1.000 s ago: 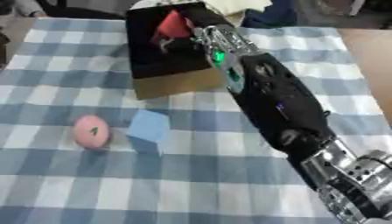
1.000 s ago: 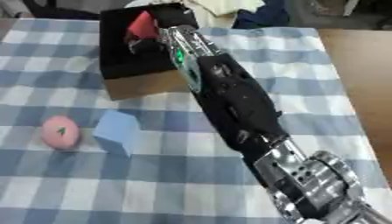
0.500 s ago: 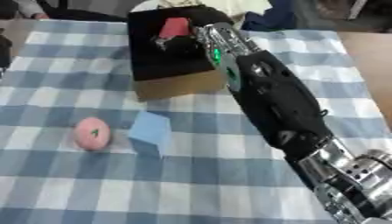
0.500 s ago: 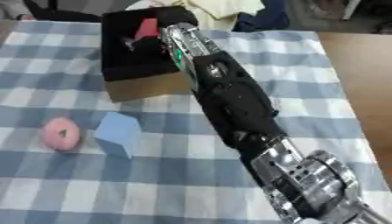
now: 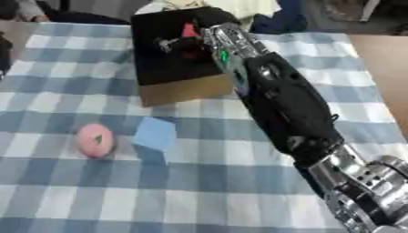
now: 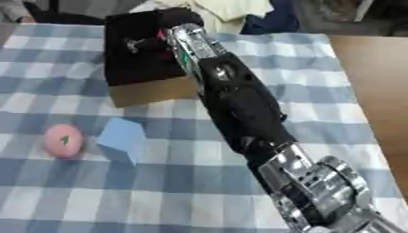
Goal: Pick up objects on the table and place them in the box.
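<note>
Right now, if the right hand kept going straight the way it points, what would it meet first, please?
Probably the wall of the box. The right hand points over the dark interior toward the far wall, and the red piece lies by the palm, behind the fingertips. Depth is unclear, so it might pass above the wall.

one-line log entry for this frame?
right hand: over cardboard box | red object: in box | pink ball, blue block: on table

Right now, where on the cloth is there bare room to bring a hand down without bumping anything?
Bare checked cloth runs along the near edge, below the pink ball and blue block. The left strip beside the box is also bare. It is crowded inside the box, where the right hand reaches beside a red object.
</note>
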